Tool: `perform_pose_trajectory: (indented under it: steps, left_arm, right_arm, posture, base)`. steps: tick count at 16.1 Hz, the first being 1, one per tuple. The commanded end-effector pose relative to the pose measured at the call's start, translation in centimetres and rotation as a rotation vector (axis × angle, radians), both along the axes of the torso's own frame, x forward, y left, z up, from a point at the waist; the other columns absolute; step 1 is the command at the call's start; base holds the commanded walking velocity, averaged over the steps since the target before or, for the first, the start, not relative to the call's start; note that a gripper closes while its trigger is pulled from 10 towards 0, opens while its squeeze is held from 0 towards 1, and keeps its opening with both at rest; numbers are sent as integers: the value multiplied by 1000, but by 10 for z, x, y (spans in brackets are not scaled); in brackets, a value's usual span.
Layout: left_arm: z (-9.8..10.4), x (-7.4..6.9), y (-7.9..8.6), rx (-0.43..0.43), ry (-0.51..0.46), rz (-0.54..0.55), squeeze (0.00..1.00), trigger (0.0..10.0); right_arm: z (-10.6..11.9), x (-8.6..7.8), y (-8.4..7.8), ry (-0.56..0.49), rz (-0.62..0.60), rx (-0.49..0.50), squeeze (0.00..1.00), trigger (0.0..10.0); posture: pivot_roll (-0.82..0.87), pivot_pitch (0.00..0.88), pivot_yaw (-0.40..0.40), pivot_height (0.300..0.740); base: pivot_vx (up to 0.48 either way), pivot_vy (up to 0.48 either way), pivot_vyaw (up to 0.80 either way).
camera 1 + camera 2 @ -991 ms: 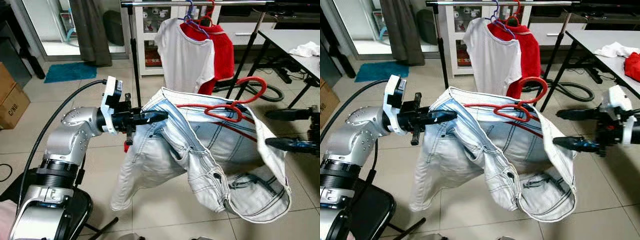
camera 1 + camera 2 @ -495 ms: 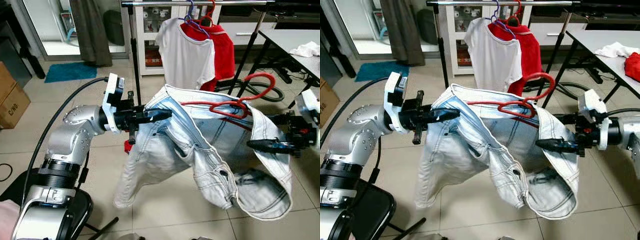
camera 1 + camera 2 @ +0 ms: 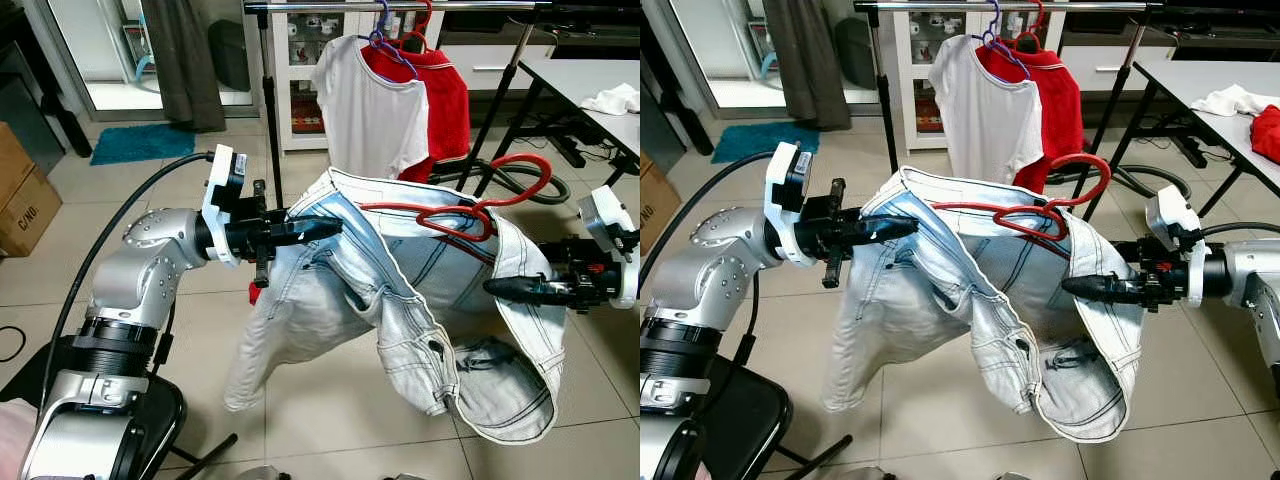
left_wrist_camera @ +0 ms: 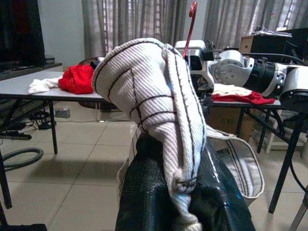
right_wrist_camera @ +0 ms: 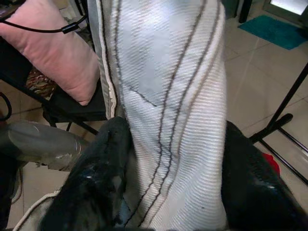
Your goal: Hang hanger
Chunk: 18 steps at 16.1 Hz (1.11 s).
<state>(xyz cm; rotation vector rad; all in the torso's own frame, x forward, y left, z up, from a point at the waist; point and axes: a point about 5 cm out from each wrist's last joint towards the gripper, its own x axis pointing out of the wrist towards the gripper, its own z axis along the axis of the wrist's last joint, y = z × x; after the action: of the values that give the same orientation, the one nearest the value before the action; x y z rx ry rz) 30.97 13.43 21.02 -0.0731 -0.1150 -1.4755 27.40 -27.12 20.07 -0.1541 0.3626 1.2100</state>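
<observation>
Light-wash jeans (image 3: 400, 280) on a red hanger (image 3: 470, 205), held in the air by the left arm, in front of and below the clothes rail (image 3: 400, 6).

Key relation: the hanger hook curls upward at the right end of the waistband, closer to the right gripper (image 3: 1090, 287) than to the left gripper (image 3: 310, 228). The hanger's long axis runs roughly side to side, about parallel to the rail. The rail lies ahead and well above the hook (white T-shirt (image 3: 375, 110) and red shirt (image 3: 440, 95) already hang on it, toward its middle).

Left gripper: fingers pinched on the waistband at the left end; the left wrist view shows denim folded over and clamped between the black fingers (image 4: 144, 202).

Right gripper: reaches into the denim at the right side; the right wrist view shows a band of seam fabric between the two open fingers (image 5: 103, 163), not yet gripped.

Judgement: hook not yet on the rail. The next move needs both arms to raise and carry the hanger forward, with the right arm guiding the hook over the bar. Risk: the heavy denim sags and may slide off the hanger.
</observation>
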Motion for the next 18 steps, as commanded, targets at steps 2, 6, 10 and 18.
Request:
perform_pose_trajectory:
  steps: [2,6,10,18]
  left_arm:
    - [21,2,-4,-58,-79,-23,0,0]
    - [21,3,-5,-68,-83,-7,0,0]
    - [22,6,-4,-92,-92,24,0,0]
    - [19,8,1,-96,-90,68,0,0]
  right_arm:
    - [7,-1,6,-26,26,20,0,0]
    - [8,-2,8,-37,17,28,0,0]
    - [9,-2,8,-47,6,29,0,0]
    - [17,4,5,-120,-63,37,0,0]
  posture:
    - [-133,0,32,740]
    - [-138,0,28,740]
    - [-142,0,25,740]
    - [-143,0,7,740]
  base:
    - [0,0,0]
    - [0,0,0]
    - [0,0,0]
    - [0,0,0]
